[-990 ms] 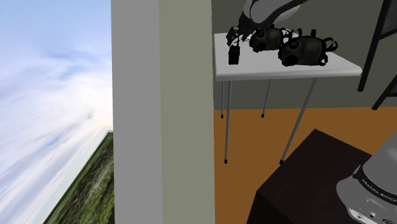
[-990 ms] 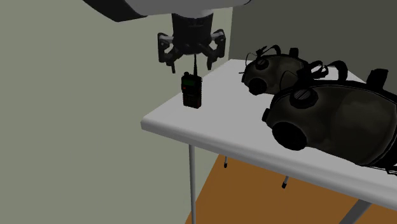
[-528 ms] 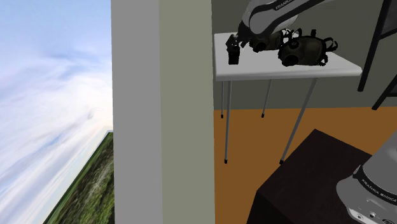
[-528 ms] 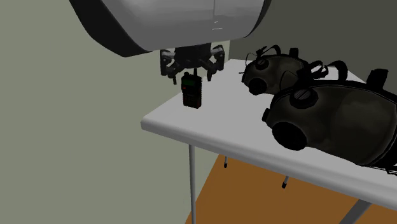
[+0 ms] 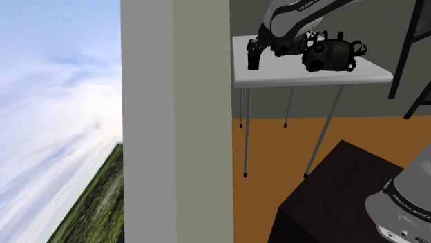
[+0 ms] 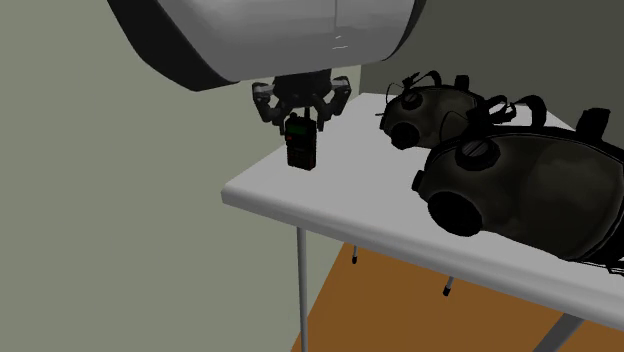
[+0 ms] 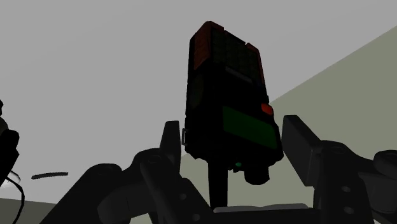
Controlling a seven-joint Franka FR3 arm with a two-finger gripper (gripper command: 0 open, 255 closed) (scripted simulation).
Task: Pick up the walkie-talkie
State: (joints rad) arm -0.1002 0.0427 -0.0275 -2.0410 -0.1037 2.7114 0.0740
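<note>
A black walkie-talkie point(image 6: 301, 148) with red trim and a green display stands upright near the corner of a white table point(image 6: 330, 210). In the shoulder view the walkie-talkie point(image 5: 254, 61) is at the table's point(image 5: 304, 76) left end. My black gripper point(image 6: 300, 113) comes down from above and is shut on the walkie-talkie's upper part. In the wrist view the walkie-talkie point(image 7: 229, 95) sits between the two fingers of my gripper point(image 7: 232, 137), its antenna running down between them. The walkie-talkie still rests on the tabletop.
Two dark gas masks point(image 6: 530, 190) point(image 6: 425, 105) lie on the table beside the walkie-talkie, the nearer one close to my hand. A broad wall edge point(image 5: 176, 117) hides the shoulder view's left. A black frame point(image 5: 414, 48) stands past the table's right end. The floor is orange.
My gripper came down over the walkie-talkie's top and its fingers, wide apart before, have closed in on it. The walkie-talkie has not moved.
</note>
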